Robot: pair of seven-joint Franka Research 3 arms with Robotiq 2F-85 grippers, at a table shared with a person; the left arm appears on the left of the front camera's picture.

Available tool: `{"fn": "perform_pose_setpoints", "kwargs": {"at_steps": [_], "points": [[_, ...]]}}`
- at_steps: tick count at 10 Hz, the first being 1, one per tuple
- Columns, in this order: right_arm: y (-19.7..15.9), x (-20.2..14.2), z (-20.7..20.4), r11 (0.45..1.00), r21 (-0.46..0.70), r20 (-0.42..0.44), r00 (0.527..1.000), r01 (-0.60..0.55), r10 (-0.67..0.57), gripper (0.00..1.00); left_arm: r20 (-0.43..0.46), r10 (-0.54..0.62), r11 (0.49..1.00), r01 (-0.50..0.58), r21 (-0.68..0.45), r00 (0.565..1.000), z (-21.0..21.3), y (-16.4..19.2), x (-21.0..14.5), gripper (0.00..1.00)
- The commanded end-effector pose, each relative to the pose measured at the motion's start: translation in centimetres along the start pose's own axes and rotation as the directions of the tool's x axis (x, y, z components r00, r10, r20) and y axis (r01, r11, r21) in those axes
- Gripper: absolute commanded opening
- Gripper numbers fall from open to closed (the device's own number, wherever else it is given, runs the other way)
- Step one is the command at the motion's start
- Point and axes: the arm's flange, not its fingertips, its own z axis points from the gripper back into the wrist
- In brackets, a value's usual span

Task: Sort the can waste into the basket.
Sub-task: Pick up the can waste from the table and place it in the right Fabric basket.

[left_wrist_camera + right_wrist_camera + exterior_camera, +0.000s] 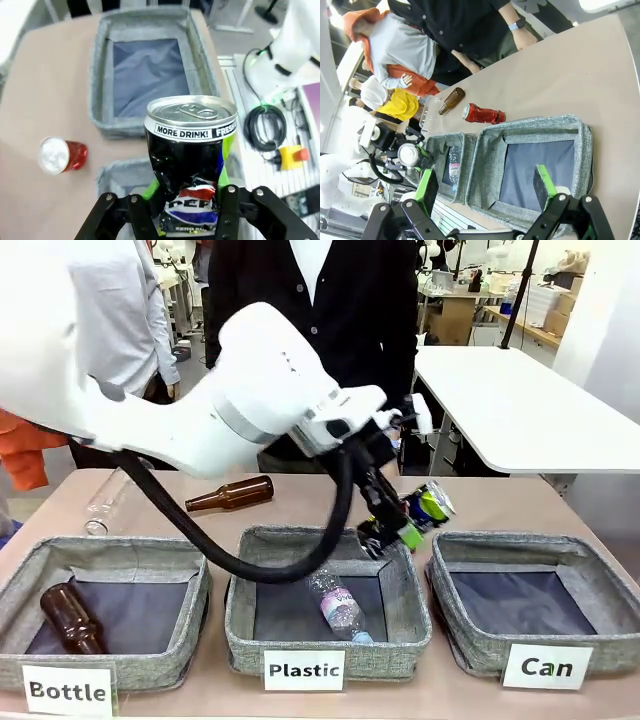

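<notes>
The left fingers [228, 207] clamped the crushed dark can [428, 505] in the air between the Plastic basket [245, 635] and the Can basket [470, 645], so an early release could drop it into the wrong one, while the right fingers [545, 184] were spread wide.

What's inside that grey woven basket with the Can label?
Only its bare dark base shows in the grey woven basket labelled Can. Its near wall hides the base's front strip in the front view.
</notes>
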Motion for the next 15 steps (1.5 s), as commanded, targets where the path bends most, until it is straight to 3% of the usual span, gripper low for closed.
{"fn": "perform_pose_setpoints", "kwargs": {"at_steps": [1, 2, 5, 6, 7, 9, 10, 13, 15], "points": [[-0.2, 0.1, -0.2, 0.999, 0.026, 0.025, 0.999, -0.022, 0.021, 1.00, -0.048, 0.035, 0.999, -0.035, -0.010, 0.998, 1.1, -0.5, -1.5, 0.00], [-0.2, 0.1, -0.2, 0.999, 0.026, 0.025, 0.999, -0.022, 0.021, 1.00, 0.000, 0.000, 1.000, 0.000, 0.000, 1.000, 0.0, 0.0, 0.0, 0.00], [-0.2, 0.1, -0.2, 0.999, 0.026, 0.025, 0.999, -0.022, 0.021, 1.00, 0.000, 0.000, 1.000, 0.000, 0.000, 1.000, 0.0, 0.0, 0.0, 0.00], [0.0, 0.0, 0.0, 1.000, 0.000, 0.000, 1.000, 0.000, 0.000, 1.00, -0.004, 0.018, 1.000, -0.018, -0.002, 1.000, -0.4, 0.1, -0.1, 0.41], [0.7, 0.4, 2.4, 0.998, -0.035, -0.105, 0.993, 0.043, -0.046, 1.00, 0.017, -0.071, 0.997, 0.072, -0.012, 0.997, -2.8, -0.7, 2.6, 0.41], [-0.1, 0.5, 6.5, 0.986, -0.166, -0.175, 0.984, 0.008, -0.037, 1.00, -0.018, -0.207, 0.978, 0.206, -0.039, 0.978, -8.7, -0.4, 10.1, 0.41], [-0.8, 0.1, 8.9, 0.981, -0.193, -0.167, 0.985, 0.017, -0.050, 1.00, -0.058, -0.230, 0.973, 0.230, 0.004, 0.972, -11.5, 0.4, 13.2, 0.41], [-3.5, -1.4, 14.3, 0.984, -0.169, -0.066, 0.995, 0.057, -0.069, 1.00, -0.130, -0.286, 0.958, 0.285, -0.029, 0.949, -18.5, 2.9, 20.0, 0.41], [-2.6, -1.7, 13.7, 0.977, -0.205, -0.072, 0.995, 0.058, -0.074, 1.00, -0.172, -0.259, 0.965, 0.263, 0.002, 0.950, -19.2, 3.9, 21.3, 0.41]]}}
